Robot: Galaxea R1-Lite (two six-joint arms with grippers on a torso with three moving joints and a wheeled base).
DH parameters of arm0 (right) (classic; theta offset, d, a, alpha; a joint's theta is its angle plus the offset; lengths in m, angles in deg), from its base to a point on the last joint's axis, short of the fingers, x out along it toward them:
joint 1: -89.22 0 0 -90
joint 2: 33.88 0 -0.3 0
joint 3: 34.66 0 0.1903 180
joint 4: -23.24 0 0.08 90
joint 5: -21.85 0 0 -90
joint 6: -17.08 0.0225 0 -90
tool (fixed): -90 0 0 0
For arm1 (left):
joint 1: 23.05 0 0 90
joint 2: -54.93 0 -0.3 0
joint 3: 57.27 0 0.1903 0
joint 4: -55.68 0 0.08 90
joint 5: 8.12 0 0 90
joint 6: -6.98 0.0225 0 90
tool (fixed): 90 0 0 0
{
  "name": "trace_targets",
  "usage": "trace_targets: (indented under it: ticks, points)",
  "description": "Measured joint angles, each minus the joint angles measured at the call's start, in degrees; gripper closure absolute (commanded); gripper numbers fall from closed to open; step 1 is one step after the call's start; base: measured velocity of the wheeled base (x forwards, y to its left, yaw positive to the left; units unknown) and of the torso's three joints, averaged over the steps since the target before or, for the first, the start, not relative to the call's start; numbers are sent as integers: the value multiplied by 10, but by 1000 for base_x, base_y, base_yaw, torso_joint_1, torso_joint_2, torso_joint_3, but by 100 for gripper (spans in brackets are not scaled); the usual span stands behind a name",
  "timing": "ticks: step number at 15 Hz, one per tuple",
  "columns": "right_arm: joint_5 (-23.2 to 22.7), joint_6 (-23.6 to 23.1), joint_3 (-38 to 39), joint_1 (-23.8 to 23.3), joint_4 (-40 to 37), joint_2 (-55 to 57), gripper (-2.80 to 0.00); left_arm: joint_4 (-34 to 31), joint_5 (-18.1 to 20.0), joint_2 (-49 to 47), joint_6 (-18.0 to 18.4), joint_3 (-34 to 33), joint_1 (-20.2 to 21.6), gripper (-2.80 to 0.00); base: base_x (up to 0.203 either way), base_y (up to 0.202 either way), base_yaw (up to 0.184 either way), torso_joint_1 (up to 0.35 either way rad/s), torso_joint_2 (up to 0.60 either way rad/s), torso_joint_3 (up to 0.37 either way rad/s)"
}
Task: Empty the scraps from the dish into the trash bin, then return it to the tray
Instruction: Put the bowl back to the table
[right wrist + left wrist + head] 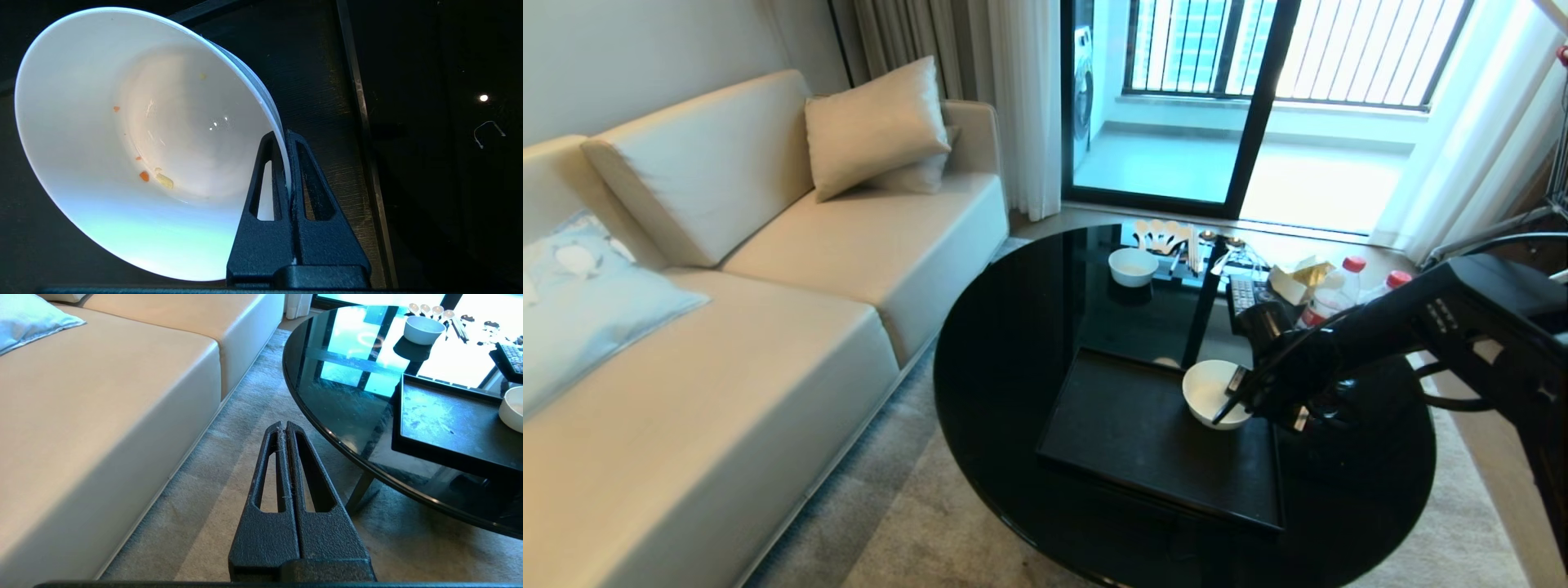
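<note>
- The sofa [768, 310] fills the room from nine to eleven o'clock of my head view, and the round black tabletop [1013, 343] sits at about four o'clock from it, glossy and full of window reflections.
- On that top, the tray [1127, 425] lies at the table's six o'clock side, matte black with a low rim.
- My right arm reaches in from three o'clock, and my right gripper [1232, 400] sits at the tray's two o'clock corner.
- The dish [1213, 394] is there too, over that corner of the tray, just inside its rim. I cannot tell whether its base rests on the tray.
- My right jaws are clamped on the dish's rim, one finger inside the wall and one outside, so the dish [135, 139] hangs tilted in my wrist view.
- It reads as stiff, glossy, breakable ware, fairly light but slippery. A thin rim pinch like mine could let it swivel, so I judge a gentle set-down is wise.
- A smaller white bowl [1133, 266] stands at the table's twelve o'clock.
- My left gripper [284, 428] is held up high over the carpet beside the table, its jaws pressed together on nothing.
- The scraps [157, 177] are down to a few orange and yellowish crumbs stuck inside, so emptying looks done.
</note>
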Motion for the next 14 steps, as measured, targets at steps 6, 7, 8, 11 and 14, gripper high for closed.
trace_targets:
  ticks: [6, 7, 8, 11, 14]
  points:
    - [-22, 0, 2, 1, -6, 1, 0, 0, 0, 0, 0, 0, 0, 0, 0, 0, 0, 0, 0, 0]
    - [-22, 0, 3, 2, -7, 1, 0, 0, 0, 0, 0, 0, 0, 0, 0, 0, 0, 0, 0, 0]
    - [-22, 0, 4, 2, -8, 0, 0, 0, 0, 0, 0, 0, 0, 0, 0, 0, 0, 0, 0, 0]
    - [-23, 0, 6, 3, -12, -7, 0, 0, 0, 0, 0, 0, 0, 0, 0, 0, 0, 0, 0, 0]
    - [-24, 0, 13, 4, -13, -14, 0, 0, 0, 0, 0, 0, 0, 0, 0, 0, 0, 0, 0, 0]
